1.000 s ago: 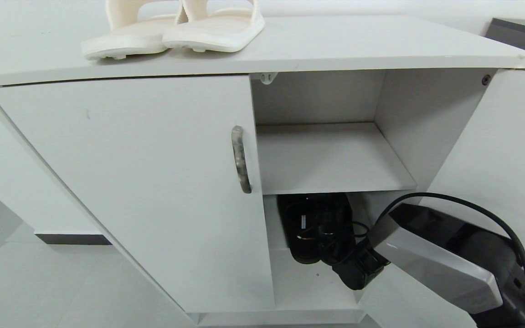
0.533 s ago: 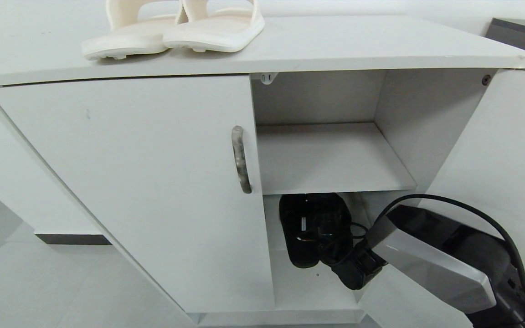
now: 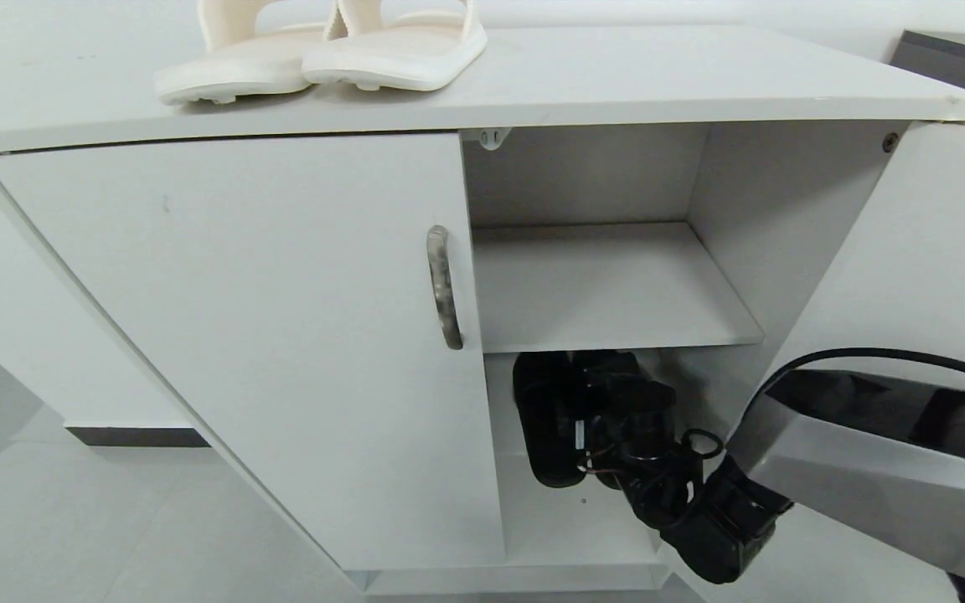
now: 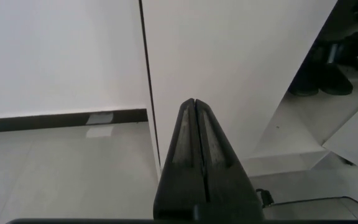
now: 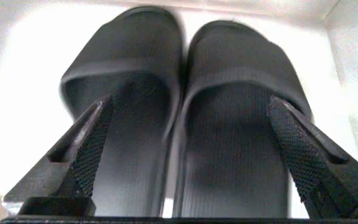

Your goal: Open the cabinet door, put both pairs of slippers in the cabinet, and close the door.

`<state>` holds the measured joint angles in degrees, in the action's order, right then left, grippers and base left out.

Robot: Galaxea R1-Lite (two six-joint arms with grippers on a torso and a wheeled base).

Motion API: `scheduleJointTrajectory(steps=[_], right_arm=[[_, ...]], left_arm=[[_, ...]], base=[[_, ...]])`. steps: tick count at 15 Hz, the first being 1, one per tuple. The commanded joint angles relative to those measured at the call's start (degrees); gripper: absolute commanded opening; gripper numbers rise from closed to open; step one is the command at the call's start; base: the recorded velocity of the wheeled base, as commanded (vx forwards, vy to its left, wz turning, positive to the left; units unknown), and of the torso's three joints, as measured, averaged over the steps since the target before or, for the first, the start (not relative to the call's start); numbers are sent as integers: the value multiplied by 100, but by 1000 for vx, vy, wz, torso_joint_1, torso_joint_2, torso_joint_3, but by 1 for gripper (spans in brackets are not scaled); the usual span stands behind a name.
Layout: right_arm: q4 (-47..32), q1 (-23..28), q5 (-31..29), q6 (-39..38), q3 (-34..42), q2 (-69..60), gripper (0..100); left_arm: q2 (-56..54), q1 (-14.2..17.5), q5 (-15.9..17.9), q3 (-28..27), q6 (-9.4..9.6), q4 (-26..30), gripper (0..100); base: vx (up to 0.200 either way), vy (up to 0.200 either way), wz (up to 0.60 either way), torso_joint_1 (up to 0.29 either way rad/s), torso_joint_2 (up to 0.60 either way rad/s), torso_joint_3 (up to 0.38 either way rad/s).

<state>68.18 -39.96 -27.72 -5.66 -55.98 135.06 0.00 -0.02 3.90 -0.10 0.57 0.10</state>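
Observation:
A pair of black slippers (image 3: pixel 548 419) (image 5: pixel 185 112) lies side by side on the cabinet's lower shelf (image 3: pixel 570 528), behind the open right door (image 3: pixel 935 251). My right gripper (image 3: pixel 616 435) (image 5: pixel 191 102) is at their near ends, open, with its fingers (image 5: pixel 92 143) spread wide and holding nothing. A pair of white slippers (image 3: pixel 323 54) rests on the cabinet top (image 3: pixel 658 75) at the left. My left gripper (image 4: pixel 194 102) is shut and empty, low in front of the closed left door (image 4: pixel 229 62).
The left door (image 3: pixel 239 318) is closed, with a grey handle (image 3: pixel 442 285) at its right edge. The upper shelf (image 3: pixel 608 285) is bare. Pale floor tiles (image 3: pixel 72 528) spread out to the left of the cabinet.
My right gripper has opened in the lower compartment, leaving the black slippers on the shelf. The head view has shifted slightly.

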Motion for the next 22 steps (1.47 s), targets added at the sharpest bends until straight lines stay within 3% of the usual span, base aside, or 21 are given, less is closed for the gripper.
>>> scheduleJointTrajectory(steps=[1,4,8,11,22], right_arm=[[406,-390,663,-14,1493,-1201,100],[828,-478,1313,-14,2372,-1465,100],[1022,-478,1436,-14,2706,-1562,100],[1013,-398,1999,-384,2900,-1887,100],[1022,-355,2122,-436,3102,-1896,100]], left_arm=[[9,-6,5,1,4,-1,0],[9,2,5,1,13,-1,0],[9,2,5,1,22,-1,0],[9,2,-3,1,-5,-1,0],[9,-6,5,1,4,-1,0]], base=[[-200,0,0,2,7,2],[-200,0,0,-5,-1,1],[-200,0,0,-1,4,1],[0,0,0,0,0,0],[0,0,0,3,0,130]])
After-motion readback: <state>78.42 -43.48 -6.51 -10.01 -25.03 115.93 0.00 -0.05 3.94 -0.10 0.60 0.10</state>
